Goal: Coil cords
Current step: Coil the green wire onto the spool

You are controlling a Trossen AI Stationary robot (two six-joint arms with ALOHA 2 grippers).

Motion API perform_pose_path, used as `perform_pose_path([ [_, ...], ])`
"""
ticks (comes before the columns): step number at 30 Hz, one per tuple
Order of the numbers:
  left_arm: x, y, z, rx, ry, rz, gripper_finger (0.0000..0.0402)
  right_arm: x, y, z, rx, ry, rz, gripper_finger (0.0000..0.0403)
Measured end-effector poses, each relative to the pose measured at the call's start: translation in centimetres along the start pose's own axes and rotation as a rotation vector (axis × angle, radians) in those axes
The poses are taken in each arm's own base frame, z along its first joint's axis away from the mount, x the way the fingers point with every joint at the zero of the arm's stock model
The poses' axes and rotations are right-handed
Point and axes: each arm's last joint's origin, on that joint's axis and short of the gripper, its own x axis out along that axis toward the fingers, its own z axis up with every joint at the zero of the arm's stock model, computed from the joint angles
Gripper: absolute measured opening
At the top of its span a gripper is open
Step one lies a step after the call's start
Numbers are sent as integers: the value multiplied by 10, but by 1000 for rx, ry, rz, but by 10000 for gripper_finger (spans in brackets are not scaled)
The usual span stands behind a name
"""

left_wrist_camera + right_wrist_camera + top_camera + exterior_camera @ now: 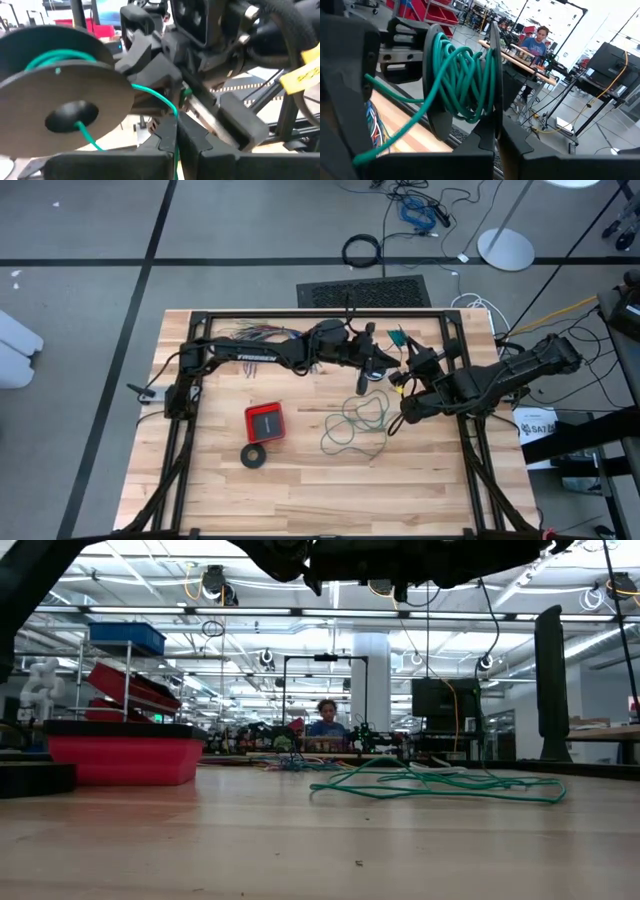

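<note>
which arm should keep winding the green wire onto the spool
Left. The left pincer is shut on the teal wire right beside the spool, so it can guide more on. The right pincer is shut on the spool's rim, apparently holding it.

We see two dark, matte-black arms — the left arm (255, 352) carries small white lettering along its link, the right arm (500, 375) a yellow label by its wrist. Black corrugated cable sleeving loops beside the angular, blocky finger housings.
</note>
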Motion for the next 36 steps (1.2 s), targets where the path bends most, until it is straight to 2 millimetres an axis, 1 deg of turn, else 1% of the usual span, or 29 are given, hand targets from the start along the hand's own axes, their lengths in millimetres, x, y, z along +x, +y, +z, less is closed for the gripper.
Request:
perform_pose_path([
  [7,0,1,3,9,-30,34,11,0,1,1,14,-2,0,0],
  [9,2,2,-1,8,-24,52,12,0,1,1,21,-3,0,0],
  [15,8,9,-24,-6,19,98,12,0,1,1,46,-1,4,0],
  [18,9,14,-31,-4,13,114,12,-1,0,2,72,0,12,0],
  [21,9,19,-34,2,-3,126,12,-4,-3,3,99,-3,24,0],
  [26,6,26,-33,18,-17,131,13,-7,-12,5,157,21,68,0],
  [29,5,29,-33,41,-25,112,32,-8,-19,7,189,35,92,0],
  [36,-1,43,-37,35,-7,133,123,-14,-36,12,263,25,132,0],
])
